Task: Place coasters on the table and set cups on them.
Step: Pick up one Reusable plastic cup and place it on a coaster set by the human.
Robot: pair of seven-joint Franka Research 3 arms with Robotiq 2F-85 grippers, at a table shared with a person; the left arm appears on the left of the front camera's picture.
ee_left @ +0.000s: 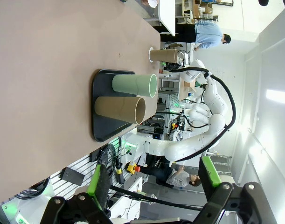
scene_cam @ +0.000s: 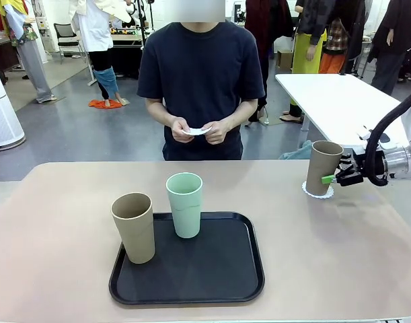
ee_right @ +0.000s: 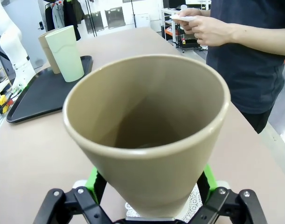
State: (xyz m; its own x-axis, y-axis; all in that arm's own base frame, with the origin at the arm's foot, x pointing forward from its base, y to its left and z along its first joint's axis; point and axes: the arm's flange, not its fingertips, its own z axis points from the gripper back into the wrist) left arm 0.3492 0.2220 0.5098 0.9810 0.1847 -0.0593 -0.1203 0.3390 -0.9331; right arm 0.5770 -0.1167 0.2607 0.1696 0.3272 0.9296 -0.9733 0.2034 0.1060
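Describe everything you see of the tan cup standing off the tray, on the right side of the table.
The tan cup is a tall, tapered, handleless tumbler with a matte, plastic-like look, wider at the rim than at the base. It is empty and stands upright on a white scalloped coaster near the far right edge of the table. The green pads of the right gripper flank its lower part; whether they press it cannot be told.

One tan-brown cup (scene_cam: 324, 165) is standing upright on a scalloped white coaster (scene_cam: 319, 193) near the right edge of the beige table (scene_cam: 57, 222), while the mint green cup (scene_cam: 185, 204) and the other tan-brown cup (scene_cam: 133, 227) are standing upright, side by side, on the left half of the black tray (scene_cam: 225, 282).
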